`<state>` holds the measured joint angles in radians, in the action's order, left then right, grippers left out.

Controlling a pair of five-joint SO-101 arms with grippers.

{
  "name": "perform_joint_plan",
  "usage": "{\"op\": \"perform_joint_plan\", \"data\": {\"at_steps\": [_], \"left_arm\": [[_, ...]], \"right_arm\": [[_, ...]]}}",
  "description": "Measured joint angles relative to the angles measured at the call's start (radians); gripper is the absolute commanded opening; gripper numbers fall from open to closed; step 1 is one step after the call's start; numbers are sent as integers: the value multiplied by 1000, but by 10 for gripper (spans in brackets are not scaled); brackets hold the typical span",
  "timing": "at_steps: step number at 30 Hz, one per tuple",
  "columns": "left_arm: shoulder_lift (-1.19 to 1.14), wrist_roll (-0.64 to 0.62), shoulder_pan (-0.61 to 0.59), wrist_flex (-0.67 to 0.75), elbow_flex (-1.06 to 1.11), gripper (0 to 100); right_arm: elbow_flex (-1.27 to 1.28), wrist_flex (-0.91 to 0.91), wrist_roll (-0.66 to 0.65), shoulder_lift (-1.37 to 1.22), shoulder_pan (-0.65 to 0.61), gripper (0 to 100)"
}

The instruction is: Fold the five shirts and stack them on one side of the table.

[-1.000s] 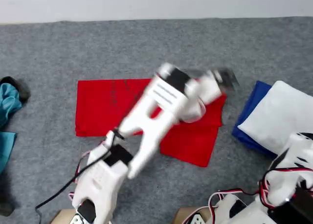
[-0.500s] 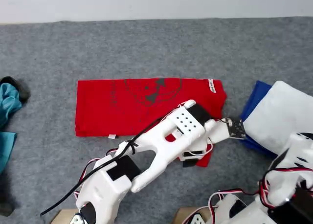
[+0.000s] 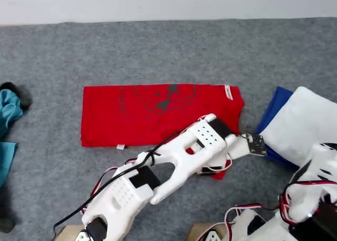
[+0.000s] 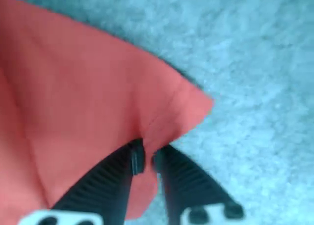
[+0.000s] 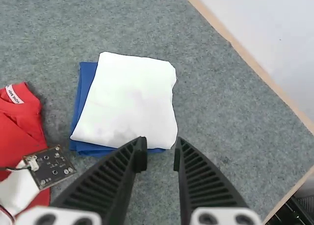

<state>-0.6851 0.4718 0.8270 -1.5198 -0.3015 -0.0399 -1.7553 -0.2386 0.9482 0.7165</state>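
Observation:
A red shirt lies folded in half in the middle of the grey table, print side up. My left arm stretches across its lower right part, and my left gripper is low at that corner. In the left wrist view the left gripper is shut on a fold of the red shirt close to its pointed corner. A folded white shirt rests on a folded blue shirt at the right. My right gripper hangs slightly open, holding nothing, above the white shirt and blue shirt.
A teal shirt lies crumpled at the table's left edge beside a dark object. The right arm's base and cables stand at the front right. The table's right edge runs just beyond the stack.
My left arm has swung from over the shirt's upper right down to its lower right corner, and has since moved slightly to the right. The right arm has stayed still.

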Motion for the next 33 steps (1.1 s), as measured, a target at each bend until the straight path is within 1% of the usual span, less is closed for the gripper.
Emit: {"op": "perform_joint_plan", "data": {"at_steps": [4,9,14,19,24,30,33], "left_arm": [[0,0,-3,-40,-48,6],[8,2,-11,-54,-95,6],[15,0,-81,-55,-167,6],[8,-18,-166,5,-230,6],[-89,-26,-238,17,-341,6],[-232,-26,-265,17,-500,10],[-287,-26,-265,17,-554,60]], "right_arm": [[0,0,0,0,0,104],[0,0,0,0,2,104],[0,0,0,0,0,104],[0,0,0,0,0,104],[0,0,0,0,0,104],[0,0,0,0,0,104],[0,0,0,0,0,104]]}}
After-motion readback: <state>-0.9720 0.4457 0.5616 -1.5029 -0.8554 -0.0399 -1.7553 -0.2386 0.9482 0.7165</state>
